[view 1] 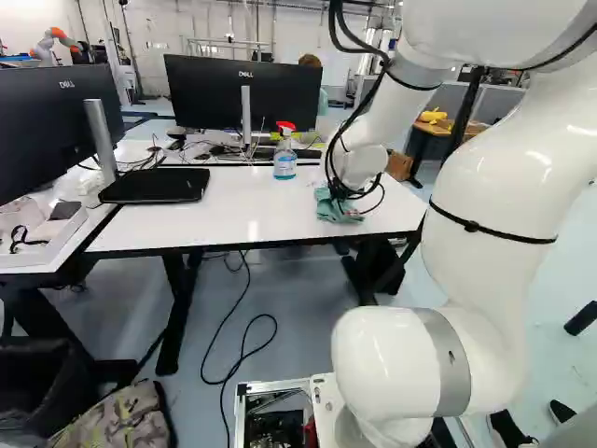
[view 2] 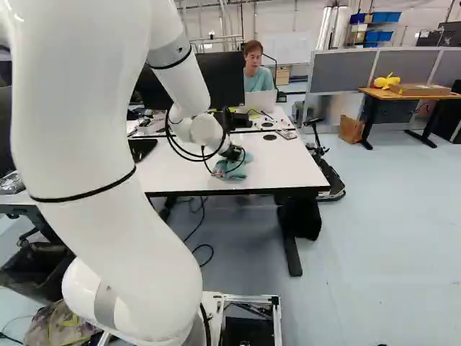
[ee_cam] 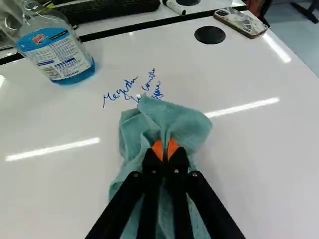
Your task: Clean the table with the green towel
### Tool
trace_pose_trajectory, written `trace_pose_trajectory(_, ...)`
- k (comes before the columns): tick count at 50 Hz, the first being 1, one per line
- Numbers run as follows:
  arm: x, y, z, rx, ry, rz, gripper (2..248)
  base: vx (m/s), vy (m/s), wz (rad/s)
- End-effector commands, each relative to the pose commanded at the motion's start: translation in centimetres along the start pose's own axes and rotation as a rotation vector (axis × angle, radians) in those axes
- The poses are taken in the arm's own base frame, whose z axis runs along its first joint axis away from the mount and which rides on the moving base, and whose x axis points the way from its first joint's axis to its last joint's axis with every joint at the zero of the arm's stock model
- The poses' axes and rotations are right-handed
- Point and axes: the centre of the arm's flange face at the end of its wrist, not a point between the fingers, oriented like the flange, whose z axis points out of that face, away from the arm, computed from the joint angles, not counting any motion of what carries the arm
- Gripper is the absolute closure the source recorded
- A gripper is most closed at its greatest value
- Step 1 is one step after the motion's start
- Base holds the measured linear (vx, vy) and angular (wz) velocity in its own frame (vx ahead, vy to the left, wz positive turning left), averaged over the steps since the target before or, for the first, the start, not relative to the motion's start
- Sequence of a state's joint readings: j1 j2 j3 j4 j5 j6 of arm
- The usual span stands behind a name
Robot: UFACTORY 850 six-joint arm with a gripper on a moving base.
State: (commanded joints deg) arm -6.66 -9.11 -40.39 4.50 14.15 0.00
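In the right base view my gripper (view 2: 229, 160) is low over the white table (view 2: 277, 162), at the green towel (view 2: 236, 170). The wrist view shows the gripper (ee_cam: 165, 152) shut on the towel (ee_cam: 174, 119), its orange pads close together with bunched cloth pinched between them. The towel spreads over the tabletop around and under the fingers. Blue handwriting (ee_cam: 122, 92) marks the table just ahead of the cloth. A spray bottle with blue liquid (view 1: 285, 154) stands upright on the table, beyond the towel and to one side of it.
A monitor (view 1: 210, 98) and a dark tablet-like slab (view 1: 154, 186) stand toward the left in the left base view. A phone (ee_cam: 241, 22), a round black table insert (ee_cam: 210, 35) and a keyboard (ee_cam: 109, 10) lie farther ahead. A person sits behind the far desk.
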Motion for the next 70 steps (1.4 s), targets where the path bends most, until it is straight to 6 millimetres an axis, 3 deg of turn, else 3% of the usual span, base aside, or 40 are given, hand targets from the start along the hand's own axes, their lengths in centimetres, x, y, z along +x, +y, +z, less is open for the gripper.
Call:
trace_pose_trajectory(27, 0.2, -4.3, 0.5, 0.064, -0.001, -0.062, 219, 0.0, 0.0, 0.0)
trace_pose_trajectory(54, -2.4, -7.6, -2.1, 0.122, -0.012, -0.122, 219, 0.0, 0.0, 0.0)
trace_pose_trajectory(70, -3.0, -8.1, -3.2, 0.135, -0.007, -0.134, 219, 0.0, 0.0, 0.0)
